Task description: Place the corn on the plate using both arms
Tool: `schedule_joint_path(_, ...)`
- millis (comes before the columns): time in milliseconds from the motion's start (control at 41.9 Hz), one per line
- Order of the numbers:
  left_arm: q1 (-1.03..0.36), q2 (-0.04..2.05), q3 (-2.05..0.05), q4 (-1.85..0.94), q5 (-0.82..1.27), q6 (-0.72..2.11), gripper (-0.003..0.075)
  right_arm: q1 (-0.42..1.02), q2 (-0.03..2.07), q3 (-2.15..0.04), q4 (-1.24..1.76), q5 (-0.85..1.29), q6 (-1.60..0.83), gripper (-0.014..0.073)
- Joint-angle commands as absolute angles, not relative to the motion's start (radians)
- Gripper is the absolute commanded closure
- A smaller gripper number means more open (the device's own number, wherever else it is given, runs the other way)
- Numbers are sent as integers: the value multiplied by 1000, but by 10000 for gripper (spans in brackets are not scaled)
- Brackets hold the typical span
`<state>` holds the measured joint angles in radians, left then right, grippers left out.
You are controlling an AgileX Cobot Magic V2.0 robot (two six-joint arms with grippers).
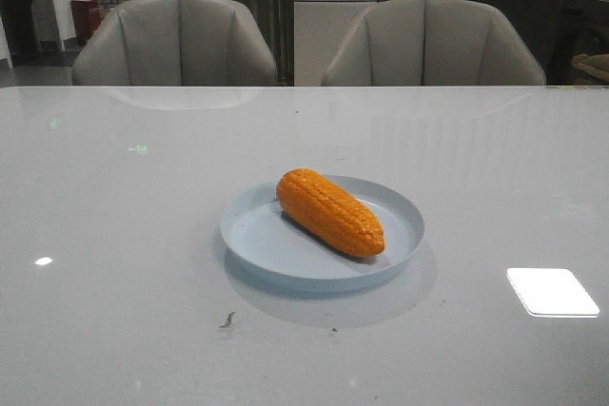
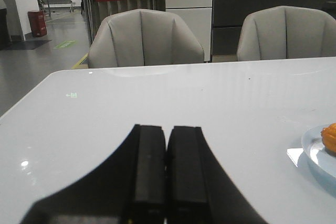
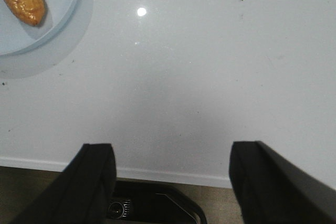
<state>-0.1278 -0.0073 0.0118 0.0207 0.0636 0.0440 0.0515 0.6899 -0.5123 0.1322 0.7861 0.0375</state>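
Corn: the corn (image 1: 331,213) lies diagonally on the plate (image 1: 257,235), mid-table.
Left gripper: the left gripper (image 2: 167,169), fingers pressed together and empty, sits well apart from the plate.
Right gripper: the right gripper (image 3: 170,182), fingers spread wide, hangs over the table (image 3: 210,66) edge, well clear of the corn.

Office lounge: armchairs (image 1: 176,40), glossy table (image 1: 114,235)

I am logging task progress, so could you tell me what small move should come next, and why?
Probably none beyond keeping both arms parked: the corn already lies inside the plate, the left gripper is shut and empty, and the right gripper is open near the table edge, away from the plate.
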Motion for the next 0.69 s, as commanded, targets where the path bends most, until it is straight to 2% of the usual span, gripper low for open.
schedule_joint_path(0, -136, -27, 49, 17, -14, 35, 627, 44, 686, -537, 138, 740, 36, 36)
schedule_joint_path(215, -136, -27, 49, 17, -14, 35, 627, 44, 662, -521, 120, 729, 36, 57)
schedule_joint_path(310, -136, -27, 49, 17, -14, 35, 627, 44, 601, -500, 120, 677, 36, 162)
schedule_joint_path(548, -136, -27, 49, 17, -14, 35, 627, 44, 418, -410, 122, 419, 36, 529)
schedule_joint_path(572, -136, -27, 49, 17, -14, 35, 627, 44, 400, -400, 122, 391, 36, 552)
schedule_joint_path(668, -136, -27, 49, 17, -14, 35, 627, 44, 316, -340, 121, 247, 36, 532)
